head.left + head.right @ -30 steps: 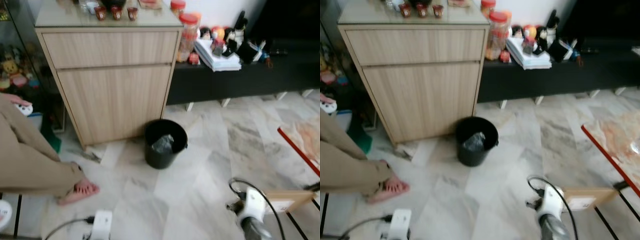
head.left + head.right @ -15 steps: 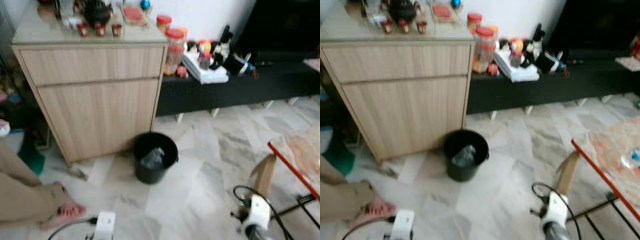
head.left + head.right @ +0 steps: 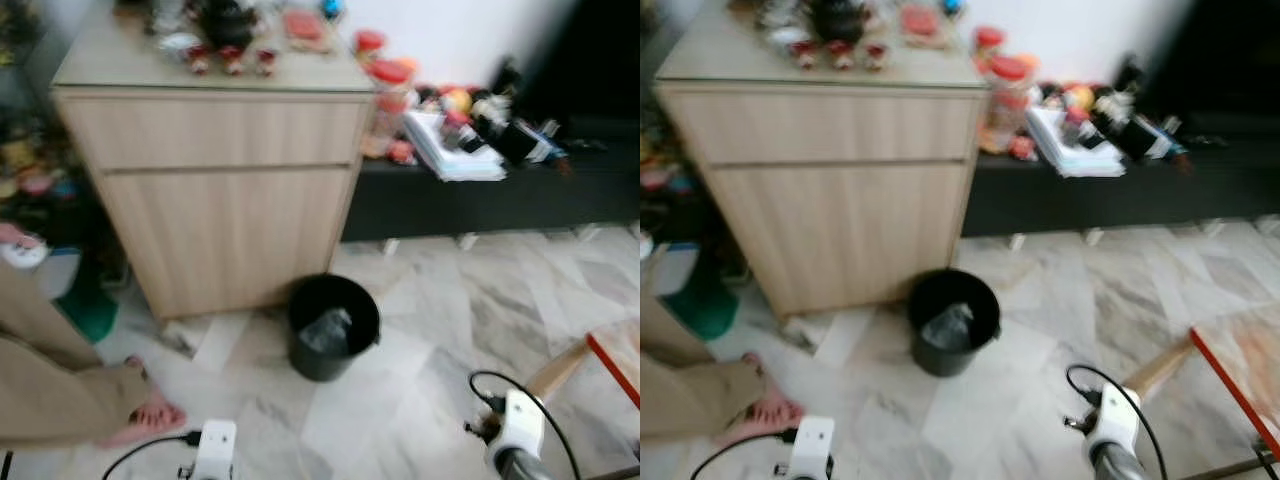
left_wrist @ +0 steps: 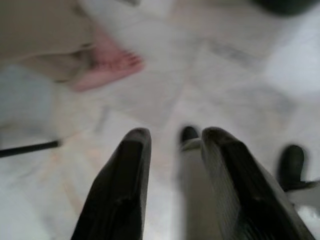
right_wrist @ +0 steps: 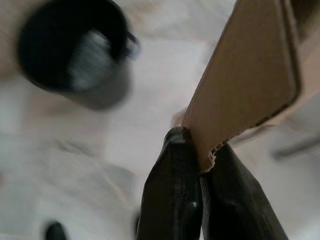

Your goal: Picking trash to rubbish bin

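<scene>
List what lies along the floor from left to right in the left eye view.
Person's foot → left arm's white wrist → black rubbish bin → right arm's white wrist → cardboard piece → red table edge.

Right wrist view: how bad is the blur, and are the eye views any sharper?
Right wrist view: the black bin and floor are smeared, while the right hand and its cardboard piece stay fairly crisp. Left wrist view: soft throughout, left hand fingers parted, foot blurred. Eye views: mild motion blur, clutter on the cabinet indistinct.
</scene>
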Controlling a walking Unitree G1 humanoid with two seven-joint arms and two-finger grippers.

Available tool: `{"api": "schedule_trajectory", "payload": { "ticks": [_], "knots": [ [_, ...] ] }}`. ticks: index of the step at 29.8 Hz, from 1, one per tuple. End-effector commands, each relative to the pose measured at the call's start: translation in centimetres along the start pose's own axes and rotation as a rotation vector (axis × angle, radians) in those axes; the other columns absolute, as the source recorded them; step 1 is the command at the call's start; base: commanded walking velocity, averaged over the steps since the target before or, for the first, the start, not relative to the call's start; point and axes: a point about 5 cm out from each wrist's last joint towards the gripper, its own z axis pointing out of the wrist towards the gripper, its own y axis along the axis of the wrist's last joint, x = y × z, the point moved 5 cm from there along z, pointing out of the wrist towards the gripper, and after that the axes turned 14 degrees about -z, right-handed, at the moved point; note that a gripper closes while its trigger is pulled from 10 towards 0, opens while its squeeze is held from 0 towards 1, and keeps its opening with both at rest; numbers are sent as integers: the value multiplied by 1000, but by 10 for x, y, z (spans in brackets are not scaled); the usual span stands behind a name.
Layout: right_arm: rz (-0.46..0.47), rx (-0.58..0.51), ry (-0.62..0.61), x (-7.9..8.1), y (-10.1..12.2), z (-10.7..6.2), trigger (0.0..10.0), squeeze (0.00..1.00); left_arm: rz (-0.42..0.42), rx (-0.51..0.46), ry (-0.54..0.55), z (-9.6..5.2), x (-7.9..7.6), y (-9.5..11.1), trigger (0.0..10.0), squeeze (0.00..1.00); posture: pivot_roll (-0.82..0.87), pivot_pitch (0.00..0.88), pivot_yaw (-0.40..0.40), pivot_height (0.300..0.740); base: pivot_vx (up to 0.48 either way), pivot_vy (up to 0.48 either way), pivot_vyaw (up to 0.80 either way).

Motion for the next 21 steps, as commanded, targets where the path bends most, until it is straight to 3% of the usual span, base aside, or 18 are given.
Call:
{"api": "schedule_trajectory", "payload": {
  "ticks": [1, 6, 11, 21],
  "knots": [
    [13, 31, -57, -23, -13, -5, 10000, 0, -11, 68, -20, -6, -11, -20, 10000, 0, 62, 139, -175, 728, 326, 0, 0],
    [-11, 34, -55, -24, -13, -5, 10000, 0, -11, 66, -21, -6, -11, -19, 10000, 0, 62, 143, -177, 728, 322, 0, 0],
    [-33, 36, -46, -21, -13, -5, 10000, 0, -13, 63, -20, -5, -11, -18, 10000, 0, 64, 145, -177, 728, 319, 0, 758],
    [-22, 39, -53, -22, -14, -5, 10000, 0, -14, 64, -22, -5, -12, -18, 10000, 0, 63, 145, -179, 728, 317, 0, 0]
  ]
}}
